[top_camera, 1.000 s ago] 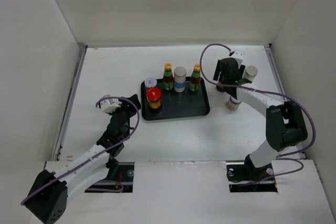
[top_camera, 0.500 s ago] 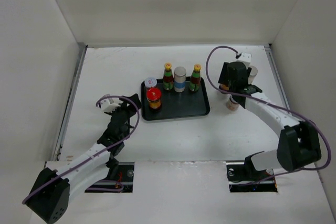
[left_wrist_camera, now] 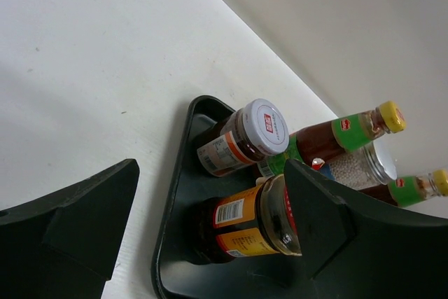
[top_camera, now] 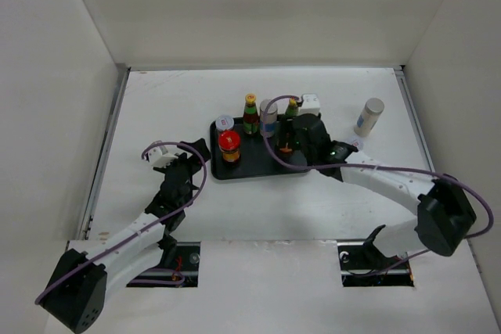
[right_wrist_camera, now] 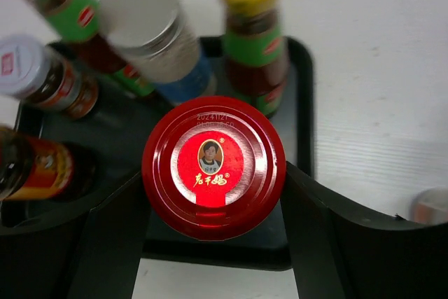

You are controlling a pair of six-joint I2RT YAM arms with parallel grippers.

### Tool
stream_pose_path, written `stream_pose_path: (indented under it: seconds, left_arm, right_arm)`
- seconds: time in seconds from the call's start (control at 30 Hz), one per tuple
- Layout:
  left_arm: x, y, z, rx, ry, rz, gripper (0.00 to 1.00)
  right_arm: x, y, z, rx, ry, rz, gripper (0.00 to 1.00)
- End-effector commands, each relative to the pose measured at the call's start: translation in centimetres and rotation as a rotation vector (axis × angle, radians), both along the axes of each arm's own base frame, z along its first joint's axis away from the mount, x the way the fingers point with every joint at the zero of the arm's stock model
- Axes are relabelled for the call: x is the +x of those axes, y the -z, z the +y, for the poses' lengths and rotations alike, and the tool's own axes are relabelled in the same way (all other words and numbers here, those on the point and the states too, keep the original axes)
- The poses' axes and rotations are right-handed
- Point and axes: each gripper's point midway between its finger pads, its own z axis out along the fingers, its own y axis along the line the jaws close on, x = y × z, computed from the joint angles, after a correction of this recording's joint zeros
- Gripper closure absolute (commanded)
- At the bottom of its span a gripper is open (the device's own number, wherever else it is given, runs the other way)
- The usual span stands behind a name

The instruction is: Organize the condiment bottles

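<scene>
Right wrist view: body of the round red-lidded jar (right_wrist_camera: 213, 162) is concealed beneath its own lid. The orange-labelled dark jar (right_wrist_camera: 31, 164) is cut by the left edge. A pale object (right_wrist_camera: 428, 206) at the right edge is blurred and unidentified.
Left wrist view: the lower slim yellow-capped brown sauce bottle (left_wrist_camera: 409, 190) is cut by the right edge.

**A:** where are the bottles at rn?

**B:** five are upright on the tray (top_camera: 258, 165). Back row is sauce bottle (top_camera: 250, 113), grey-capped jar (top_camera: 268, 113), second sauce bottle (right_wrist_camera: 253, 40). White-lidded jar (top_camera: 225, 123) is back left, with the red-lidded jar (top_camera: 228, 146) in front of it.

**A:** and the rest?

**B:** other red-lidded jar (right_wrist_camera: 213, 164) is upright, pinched in the right gripper (right_wrist_camera: 213, 187) over the tray. The shaker (top_camera: 369, 116) stands beside another white-lidded jar, well right of the tray.
</scene>
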Motion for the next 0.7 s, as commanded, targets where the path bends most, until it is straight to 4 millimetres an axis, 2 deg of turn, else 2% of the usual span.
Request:
stream_pose_path:
  seconds: [0.0,0.2,0.43,0.53,0.67]
  left_arm:
    - [0.1,-0.3,-0.1,-0.033,0.001,-0.023,0.15]
    - [0.2,0.1,0.0,-0.030,0.001,-0.014,0.15]
    - [0.3,0.3,-0.1,-0.034,0.003,-0.008,0.15]
    - [0.4,0.3,-0.1,-0.035,0.008,-0.010,0.15]
    - [0.3,-0.1,0.0,-0.045,0.009,-0.022,0.15]
  right_arm:
    - [1.8,-7.6,5.9,0.208,-0.071,-0.198,0.40]
    - [1.9,-5.6,10.9,0.175,-0.149,-0.181,0.40]
    - [2.3,-4.0,14.2,0.161,-0.182,-0.171,0.36]
    - [2.0,-4.0,15.1,0.161,-0.195,-0.172,0.28]
    - [1.9,-4.6,14.3,0.150,-0.173,-0.181,0.08]
